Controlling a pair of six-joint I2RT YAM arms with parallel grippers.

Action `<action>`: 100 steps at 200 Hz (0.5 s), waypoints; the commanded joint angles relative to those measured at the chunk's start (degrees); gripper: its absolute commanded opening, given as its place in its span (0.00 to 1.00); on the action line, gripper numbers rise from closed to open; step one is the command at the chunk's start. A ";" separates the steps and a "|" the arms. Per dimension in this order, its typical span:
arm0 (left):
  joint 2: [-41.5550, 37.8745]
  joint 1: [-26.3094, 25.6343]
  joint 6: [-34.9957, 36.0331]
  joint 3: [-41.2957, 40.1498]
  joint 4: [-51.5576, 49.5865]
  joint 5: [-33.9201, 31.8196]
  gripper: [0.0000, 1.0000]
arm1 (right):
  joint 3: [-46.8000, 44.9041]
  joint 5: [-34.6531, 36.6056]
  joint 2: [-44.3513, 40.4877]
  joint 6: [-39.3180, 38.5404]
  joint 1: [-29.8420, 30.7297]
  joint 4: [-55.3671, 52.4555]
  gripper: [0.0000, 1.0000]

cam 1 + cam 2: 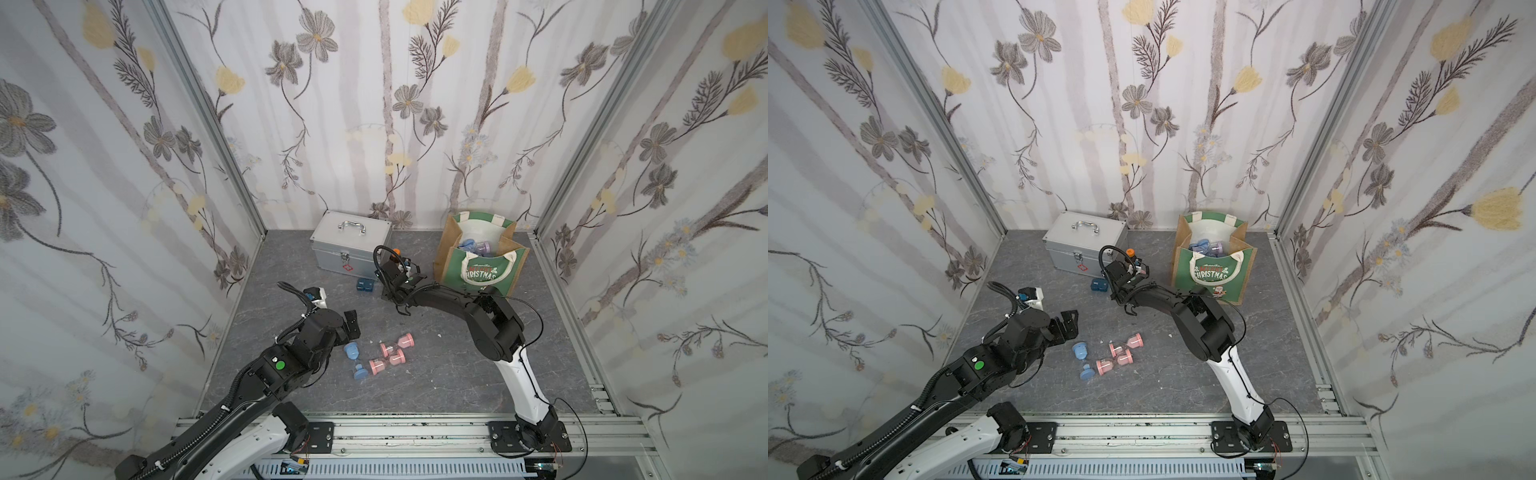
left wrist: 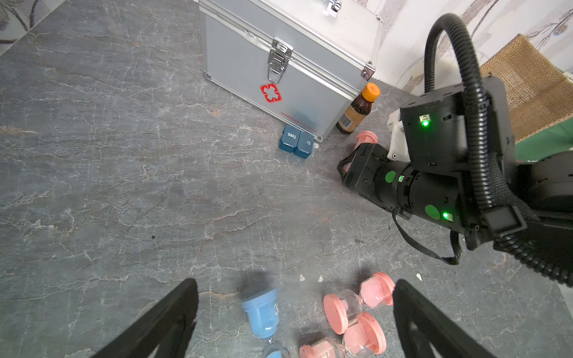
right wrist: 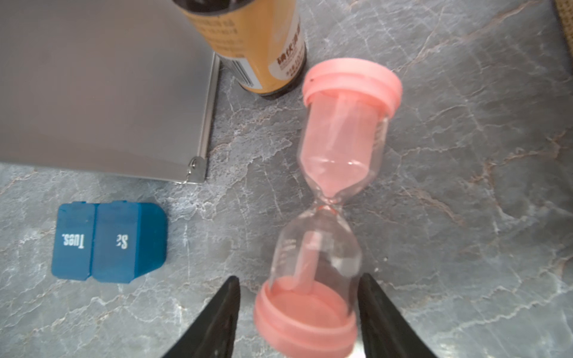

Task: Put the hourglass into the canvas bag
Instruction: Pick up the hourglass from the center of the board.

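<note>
Pink hourglass [image 3: 335, 198] lying on its side on the counter [image 3: 465, 186], just beside the brown bottle [image 3: 257, 46] and the corner of the silver case [image 3: 102, 86]. The right pincer [image 3: 300, 277] straddles its near cap with daylight on one side, so it's not clamped yet. Looks like the grab step. Next it must squeeze, lift clear and swing over to the canvas bag [image 1: 513, 266], standing open nearby. The left pincer [image 2: 294, 282] hangs wide open, empty.

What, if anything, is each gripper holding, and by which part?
Nothing is gripped yet. The jaws of the right gripper straddle a pink hourglass at the bulb by one end cap, with a gap on one side. The left gripper is open and empty.
</note>
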 commanded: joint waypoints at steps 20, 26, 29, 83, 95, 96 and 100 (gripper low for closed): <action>0.33 0.07 -0.31 0.51 1.85 -0.14 1.00 | -0.54 -1.03 0.46 1.13 -0.70 0.09 0.53; 0.36 0.12 -0.26 0.49 1.95 -0.17 1.00 | -0.71 -0.88 0.44 1.07 -0.72 0.00 0.53; 0.41 0.13 -0.19 0.47 1.95 -0.17 1.00 | -0.72 -0.69 0.45 1.05 -0.72 0.06 0.52; 0.81 0.16 0.34 0.74 2.31 -0.09 1.00 | -1.25 -0.32 -0.66 -0.38 -0.81 0.01 0.40; 0.95 0.16 0.34 1.03 2.00 0.00 1.00 | -1.25 0.06 -1.54 -1.19 -0.82 0.07 0.38; 0.95 0.16 0.35 1.08 2.02 0.00 1.00 | -1.29 0.15 -1.66 -1.26 -0.82 0.07 0.37; 1.02 0.16 0.35 1.13 1.96 0.06 1.00 | -1.38 0.29 -2.11 -1.56 -0.82 0.08 0.37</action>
